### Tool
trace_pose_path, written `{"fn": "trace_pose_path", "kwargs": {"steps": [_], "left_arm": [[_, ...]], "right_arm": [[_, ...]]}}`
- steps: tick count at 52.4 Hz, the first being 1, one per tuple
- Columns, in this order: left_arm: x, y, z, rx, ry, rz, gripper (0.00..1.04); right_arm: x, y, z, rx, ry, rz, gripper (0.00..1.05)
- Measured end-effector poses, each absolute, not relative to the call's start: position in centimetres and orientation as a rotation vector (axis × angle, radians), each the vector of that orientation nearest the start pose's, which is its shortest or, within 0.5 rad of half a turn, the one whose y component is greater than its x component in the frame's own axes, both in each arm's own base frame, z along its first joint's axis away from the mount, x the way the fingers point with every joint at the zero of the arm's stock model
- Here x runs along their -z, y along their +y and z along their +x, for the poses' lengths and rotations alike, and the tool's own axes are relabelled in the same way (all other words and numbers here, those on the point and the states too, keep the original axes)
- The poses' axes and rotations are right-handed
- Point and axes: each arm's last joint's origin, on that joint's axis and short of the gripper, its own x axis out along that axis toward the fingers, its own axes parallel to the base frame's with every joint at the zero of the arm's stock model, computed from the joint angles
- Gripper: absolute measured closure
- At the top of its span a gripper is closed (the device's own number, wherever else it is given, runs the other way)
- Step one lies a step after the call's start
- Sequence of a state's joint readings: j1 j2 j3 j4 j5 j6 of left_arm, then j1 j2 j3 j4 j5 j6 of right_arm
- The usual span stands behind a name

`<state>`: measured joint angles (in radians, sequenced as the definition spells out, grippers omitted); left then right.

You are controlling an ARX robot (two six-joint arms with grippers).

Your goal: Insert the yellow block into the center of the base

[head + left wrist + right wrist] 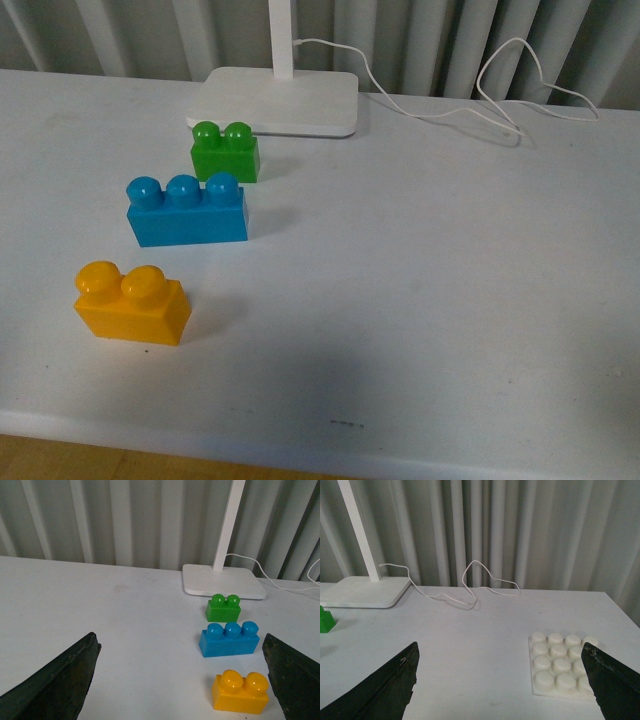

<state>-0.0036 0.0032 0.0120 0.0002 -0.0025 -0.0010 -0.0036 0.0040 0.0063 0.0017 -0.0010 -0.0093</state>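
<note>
The yellow block rests on the white table near its front left, two round studs up. The left wrist view shows the yellow block close to one finger of my left gripper, which is open and holds nothing. The base, a white studded plate, lies flat on the table in the right wrist view, partly behind one finger of my open right gripper. The front view shows neither the base nor the arms.
A blue three-stud brick and a green two-stud brick stand behind the yellow block. A white lamp base with its post sits at the back, and its white cable trails to the right. The table's front edge is near.
</note>
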Motion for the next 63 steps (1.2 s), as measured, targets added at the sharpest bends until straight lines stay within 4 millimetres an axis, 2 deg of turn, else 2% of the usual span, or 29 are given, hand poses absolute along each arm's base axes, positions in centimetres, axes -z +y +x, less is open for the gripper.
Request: {"fn": "trace_pose_path", "kwargs": {"steps": [31, 37, 41, 50, 57, 59, 63], "left_arm": [[-16.7, 0.0, 9.7, 0.001, -0.009, -0.001, 0.06], [-16.7, 0.0, 9.7, 0.001, -0.009, -0.001, 0.06], [-16.7, 0.0, 9.7, 0.001, -0.009, -0.001, 0.06], [-16.7, 0.0, 9.7, 0.001, -0.009, -0.001, 0.06], [-16.7, 0.0, 9.7, 0.001, -0.009, -0.001, 0.06], [-16.7, 0.0, 9.7, 0.001, -0.009, -0.001, 0.06], [-16.7, 0.0, 9.7, 0.001, -0.009, -0.001, 0.06]], "right_arm": [[-16.5, 0.0, 9.8, 0.005, -0.001, -0.009, 0.09], [-16.5, -0.2, 10.1, 0.083, 0.278, 0.014, 0.09], [-16.5, -0.2, 10.7, 0.081, 0.4, 0.013, 0.09], [-18.2, -0.9, 13.7, 0.079, 0.55, 0.014, 0.09], [-19.6, -1.8, 17.7, 0.12, 0.624, -0.031, 0.09], [-19.6, -2.2, 19.5, 0.128, 0.678, -0.033, 0.09], [-19.4, -2.8, 21.7, 0.14, 0.744, -0.041, 0.09]]}}
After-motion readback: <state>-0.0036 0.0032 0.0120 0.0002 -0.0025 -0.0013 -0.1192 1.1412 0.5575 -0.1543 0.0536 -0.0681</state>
